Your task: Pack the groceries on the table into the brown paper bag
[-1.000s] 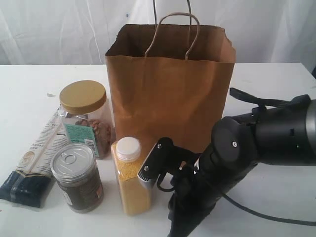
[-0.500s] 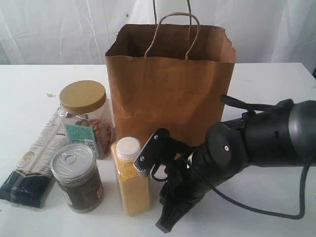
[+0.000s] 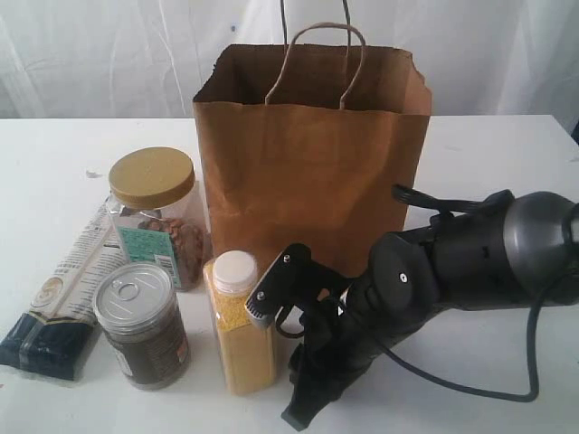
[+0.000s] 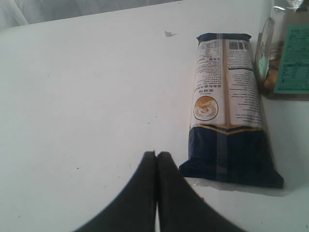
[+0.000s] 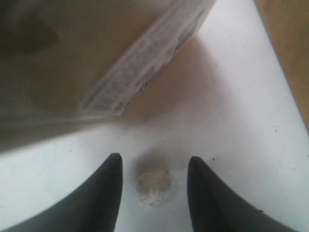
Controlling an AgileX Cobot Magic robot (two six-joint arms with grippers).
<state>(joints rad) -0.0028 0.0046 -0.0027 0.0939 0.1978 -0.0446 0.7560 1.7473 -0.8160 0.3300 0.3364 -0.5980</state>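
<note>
The brown paper bag (image 3: 312, 172) stands open and upright at the middle of the table (image 3: 507, 181). In front of it at the left stand the tan-lidded clear jar (image 3: 152, 208), the silver-lidded dark jar (image 3: 140, 321) and the white-capped yellow bottle (image 3: 240, 325). The long white-and-navy packet (image 3: 54, 307) lies flat at the far left. My right gripper (image 3: 298, 414) points down just right of the bottle. It is open (image 5: 154, 162) over bare table, holding nothing. My left gripper (image 4: 156, 153) is shut and empty, close to the packet's (image 4: 227, 111) navy end.
A small tan stain (image 5: 154, 186) marks the tabletop between the right fingers. A blurred tan thing with a white printed label (image 5: 145, 63) looms close by them, and the bag's wall (image 5: 289, 48) is on the other side. The right arm's cable (image 3: 470, 393) trails over the table.
The right arm has swung lower and a little to the left, bringing its gripper down beside the yellow bottle. The groceries and the bag have not moved.
</note>
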